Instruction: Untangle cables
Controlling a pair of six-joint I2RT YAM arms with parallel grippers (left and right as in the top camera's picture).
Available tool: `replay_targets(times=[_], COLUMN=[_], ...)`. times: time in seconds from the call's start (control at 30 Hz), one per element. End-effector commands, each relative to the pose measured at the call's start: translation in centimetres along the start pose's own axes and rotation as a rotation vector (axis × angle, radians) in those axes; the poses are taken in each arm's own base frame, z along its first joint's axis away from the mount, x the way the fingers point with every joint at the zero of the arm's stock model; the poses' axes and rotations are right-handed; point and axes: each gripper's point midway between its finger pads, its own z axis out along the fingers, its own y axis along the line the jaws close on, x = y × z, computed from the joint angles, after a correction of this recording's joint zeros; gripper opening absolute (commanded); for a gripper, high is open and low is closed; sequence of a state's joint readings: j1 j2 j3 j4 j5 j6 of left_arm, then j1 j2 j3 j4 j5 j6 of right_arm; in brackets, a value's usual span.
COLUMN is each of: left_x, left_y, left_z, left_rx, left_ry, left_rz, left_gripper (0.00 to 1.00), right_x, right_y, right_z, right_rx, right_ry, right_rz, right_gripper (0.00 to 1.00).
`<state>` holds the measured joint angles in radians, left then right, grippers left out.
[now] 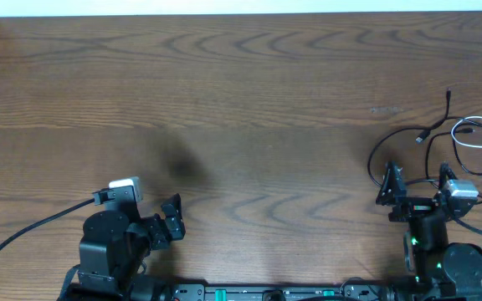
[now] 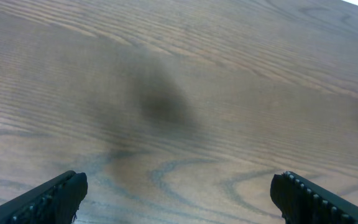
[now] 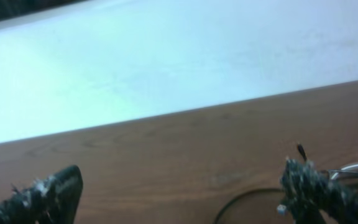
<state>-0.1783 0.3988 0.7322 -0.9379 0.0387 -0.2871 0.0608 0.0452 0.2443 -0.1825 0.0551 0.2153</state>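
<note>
The cables lie in a loose tangle at the table's right edge. A black cable (image 1: pixel 381 147) curves from a small plug (image 1: pixel 423 135) toward my right gripper. Another thin black end (image 1: pixel 448 96) points to the far side. A white cable (image 1: pixel 474 134) loops among them. My right gripper (image 1: pixel 417 182) is open and empty just in front of the tangle; its view (image 3: pixel 182 177) shows a black cable arc (image 3: pixel 244 200) by the right finger and a bit of white cable (image 3: pixel 354 167). My left gripper (image 1: pixel 174 219) is open and empty at the front left, far from the cables, over bare wood (image 2: pixel 179 186).
The wooden table (image 1: pixel 241 100) ends at a white wall (image 3: pixel 166 56) along the far side. A thicker black arm wire (image 1: pixel 23 230) runs off to the front left from the left wrist. A faint dark shadow (image 2: pixel 160 102) lies on the wood ahead of the left gripper.
</note>
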Motion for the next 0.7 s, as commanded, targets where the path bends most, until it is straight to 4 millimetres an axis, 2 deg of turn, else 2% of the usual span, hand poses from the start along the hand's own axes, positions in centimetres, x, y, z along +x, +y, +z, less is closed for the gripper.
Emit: replay_targets(times=[0.0, 0.1, 0.27, 0.5, 0.57, 0.67], left_x=[-0.1, -0.1, -0.1, -0.1, -0.1, -0.1], left_y=[0.4, 0.4, 0.4, 0.4, 0.4, 0.4], left_z=[0.0, 0.0, 0.0, 0.0, 0.0, 0.0], left_rx=[-0.019, -0.019, -0.019, -0.019, -0.019, -0.019], left_ry=[-0.006, -0.006, -0.006, -0.006, -0.007, -0.007], left_rz=[0.006, 0.006, 0.006, 0.006, 0.006, 0.006], left_gripper=[0.99, 0.99, 0.99, 1.00, 0.99, 0.99], right_x=[1.0, 2.1, 2.1, 2.3, 3.3, 7.1], right_y=[-0.2, -0.4, -0.7, -0.7, -0.9, -1.5], right_z=[0.3, 0.8, 1.2, 1.3, 1.4, 1.5], right_rx=[-0.009, -0.015, -0.016, -0.010, -0.005, 0.000], right_ry=[-0.035, -0.050, -0.121, -0.141, -0.100, 0.060], right_rz=[-0.013, -0.012, -0.018, -0.201, -0.203, -0.213], right_gripper=[0.99, 0.99, 0.99, 0.99, 0.99, 0.99])
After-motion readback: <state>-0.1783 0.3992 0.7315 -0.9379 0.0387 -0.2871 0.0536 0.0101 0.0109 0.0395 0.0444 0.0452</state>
